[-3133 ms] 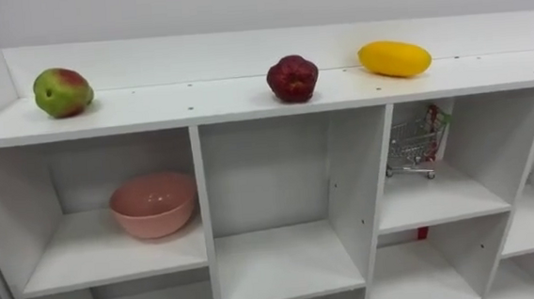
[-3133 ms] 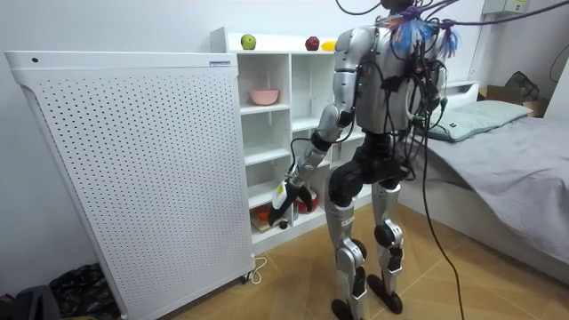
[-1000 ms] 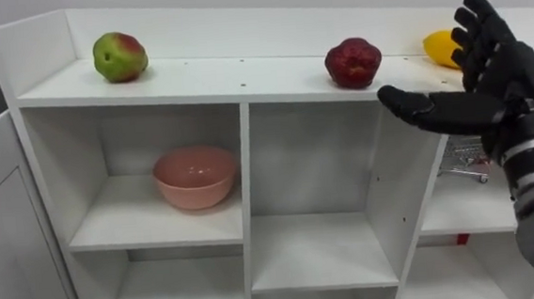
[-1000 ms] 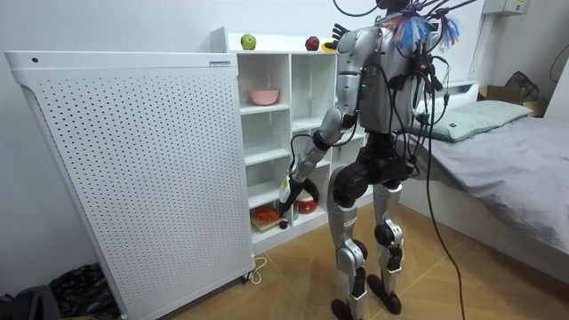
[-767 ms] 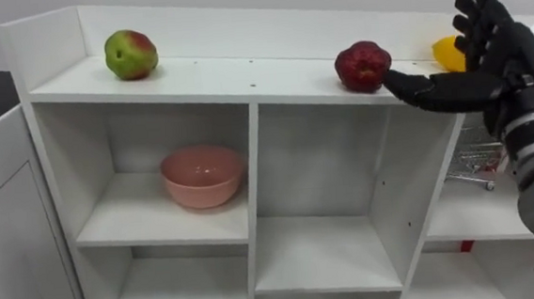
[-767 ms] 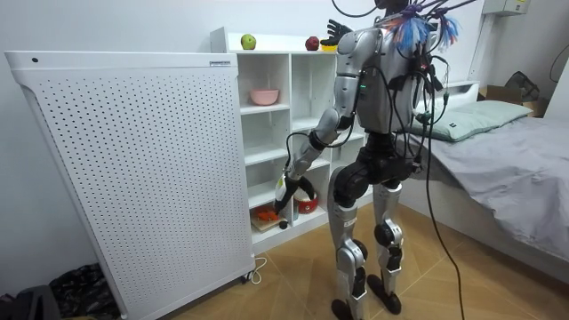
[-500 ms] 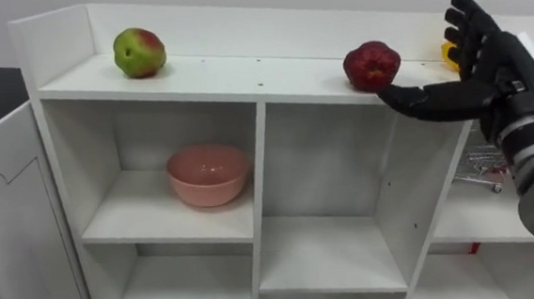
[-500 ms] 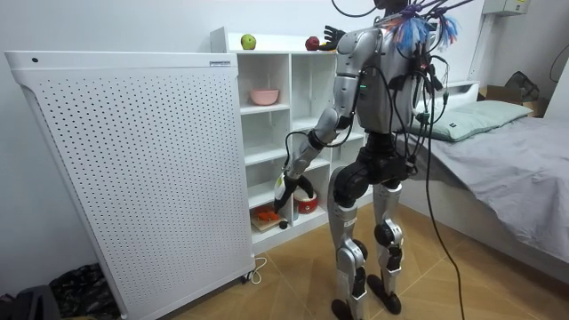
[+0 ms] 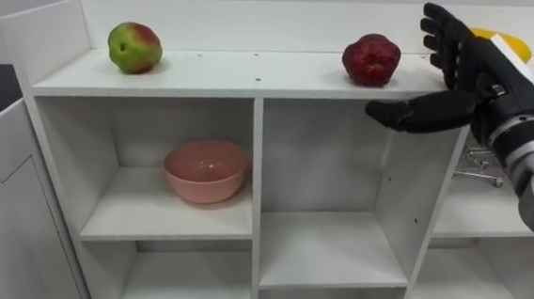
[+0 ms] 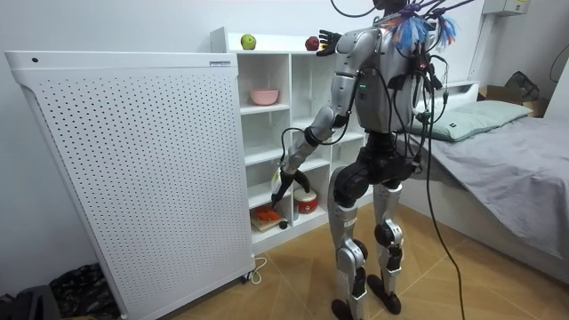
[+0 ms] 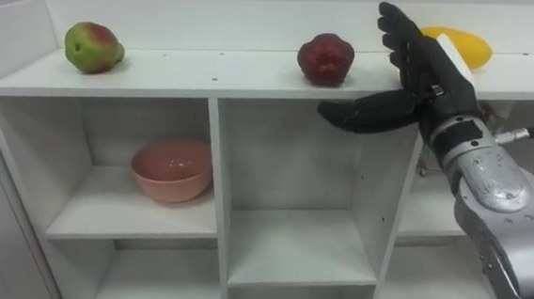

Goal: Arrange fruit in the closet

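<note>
Three fruits lie on top of the white closet (image 9: 243,79): a green-red apple (image 9: 134,47) at the left, a dark red fruit (image 9: 371,60) in the middle and a yellow fruit (image 9: 511,46) at the right. My right hand (image 9: 472,77) is raised and open just right of the red fruit. Its fingers point up and its thumb reaches left below the top board. It holds nothing, and it partly hides the yellow fruit. In the room view my left hand (image 10: 277,190) hangs low before the lower compartments.
A pink bowl (image 9: 205,171) sits in the upper left compartment. A small toy shopping cart (image 9: 480,161) stands in the right one. A red object (image 10: 307,203) lies on a low shelf. A white perforated panel (image 10: 133,169) flanks the closet, and a bed (image 10: 507,142) stands behind me.
My right hand rose into view and has moved left to just beside the red fruit, staying open. In the room view my left arm has swung slightly up toward the closet.
</note>
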Controlling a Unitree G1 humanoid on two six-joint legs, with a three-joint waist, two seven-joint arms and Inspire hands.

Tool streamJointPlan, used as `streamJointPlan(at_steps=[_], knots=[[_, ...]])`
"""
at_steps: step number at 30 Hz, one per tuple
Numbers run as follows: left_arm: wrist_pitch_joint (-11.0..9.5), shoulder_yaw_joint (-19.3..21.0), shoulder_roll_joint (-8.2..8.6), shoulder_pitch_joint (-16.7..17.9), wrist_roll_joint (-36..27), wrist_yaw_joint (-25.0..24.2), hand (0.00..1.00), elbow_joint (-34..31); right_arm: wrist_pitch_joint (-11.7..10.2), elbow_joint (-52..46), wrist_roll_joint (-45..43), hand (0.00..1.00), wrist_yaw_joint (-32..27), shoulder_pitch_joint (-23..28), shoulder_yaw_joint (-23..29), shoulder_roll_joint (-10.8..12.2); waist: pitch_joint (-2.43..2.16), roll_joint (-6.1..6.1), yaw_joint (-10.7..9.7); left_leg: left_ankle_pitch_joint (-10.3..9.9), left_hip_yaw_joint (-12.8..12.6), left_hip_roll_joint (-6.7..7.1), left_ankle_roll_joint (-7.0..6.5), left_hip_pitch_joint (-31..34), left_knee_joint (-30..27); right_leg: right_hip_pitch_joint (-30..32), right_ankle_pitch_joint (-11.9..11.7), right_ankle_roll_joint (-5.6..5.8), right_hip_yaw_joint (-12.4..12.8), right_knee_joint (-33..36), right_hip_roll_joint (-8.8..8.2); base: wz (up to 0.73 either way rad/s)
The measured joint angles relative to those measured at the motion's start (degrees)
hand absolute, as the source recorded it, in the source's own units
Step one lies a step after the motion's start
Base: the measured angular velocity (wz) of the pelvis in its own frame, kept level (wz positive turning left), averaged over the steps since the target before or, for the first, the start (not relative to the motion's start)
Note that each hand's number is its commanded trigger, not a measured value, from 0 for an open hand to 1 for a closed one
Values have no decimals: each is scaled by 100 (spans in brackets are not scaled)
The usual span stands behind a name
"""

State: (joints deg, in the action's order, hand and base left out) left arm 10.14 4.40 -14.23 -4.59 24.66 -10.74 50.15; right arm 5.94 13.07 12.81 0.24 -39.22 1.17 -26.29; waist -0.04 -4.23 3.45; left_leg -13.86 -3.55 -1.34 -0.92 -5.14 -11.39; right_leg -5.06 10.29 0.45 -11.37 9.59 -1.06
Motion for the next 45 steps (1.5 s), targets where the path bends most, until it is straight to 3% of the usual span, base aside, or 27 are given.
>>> streamJointPlan(at_steps=[19,20,21,22,45], knots=[[43,-28,-80,-279,-22,-344,0,11,45,180,-232,0,240,-485,-404,-8,-12,-12,1,0,86,5,0,47,-26,16,0,-1,-39,9,-5,1],[43,-35,-80,-279,-23,-353,0,11,45,181,-232,5,242,-486,-411,-8,-13,-14,-1,0,91,5,0,46,-26,15,0,-1,-43,9,-5,4],[44,-43,-80,-279,-23,-356,0,11,45,186,-231,76,244,-486,-425,-8,-13,-12,9,0,90,5,0,45,-26,14,0,-1,-28,9,-5,3],[45,-62,-84,-279,-24,-356,0,11,45,186,-227,100,244,-486,-434,-8,-14,-10,12,0,90,5,0,45,-26,14,0,-1,-21,9,-6,0],[120,-141,-109,-451,-24,-503,0,47,12,251,-178,100,295,-696,-494,-41,-2,73,23,0,98,0,0,-51,-2,-70,0,-1,21,-4,5,0]])
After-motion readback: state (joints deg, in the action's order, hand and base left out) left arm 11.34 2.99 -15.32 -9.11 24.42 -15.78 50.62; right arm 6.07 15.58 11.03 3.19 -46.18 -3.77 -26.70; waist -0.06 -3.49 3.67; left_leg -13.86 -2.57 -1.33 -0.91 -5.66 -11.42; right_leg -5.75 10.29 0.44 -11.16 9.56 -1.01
